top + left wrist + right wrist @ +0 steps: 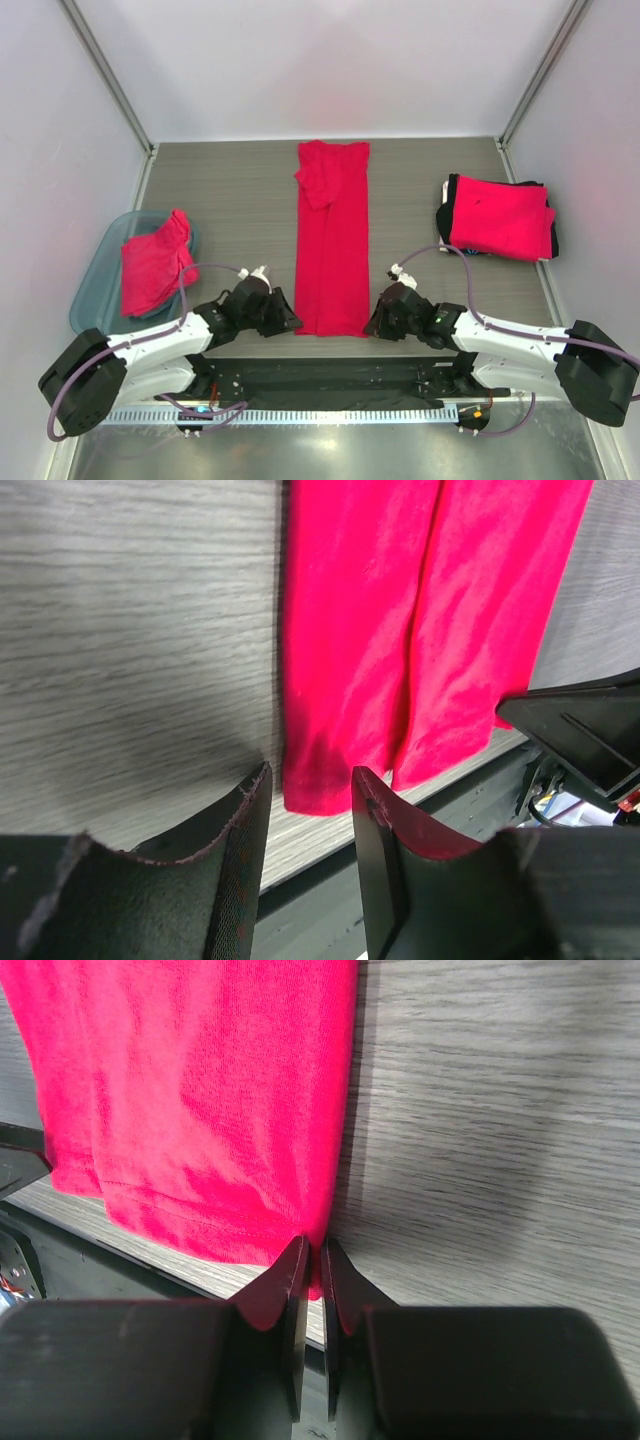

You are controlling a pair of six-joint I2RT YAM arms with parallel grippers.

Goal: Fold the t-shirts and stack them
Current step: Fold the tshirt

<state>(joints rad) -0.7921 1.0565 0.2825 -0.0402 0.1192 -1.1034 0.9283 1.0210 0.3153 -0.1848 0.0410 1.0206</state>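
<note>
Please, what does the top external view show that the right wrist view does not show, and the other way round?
Only the top external view: the translucent teal plastic bin with a crumpled red cloth t-shirt in it, and the stack of folded red t-shirts at the far right. Only the right wrist view: up close, the right gripper is shut on the hem corner of the long folded red t-shirt. Both: that long t-shirt, the right gripper and the grey wood-grain table.

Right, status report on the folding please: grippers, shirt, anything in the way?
Left gripper open by near hem of the folded shirt. Right gripper shut on its other near corner. Nothing in the way.
</note>
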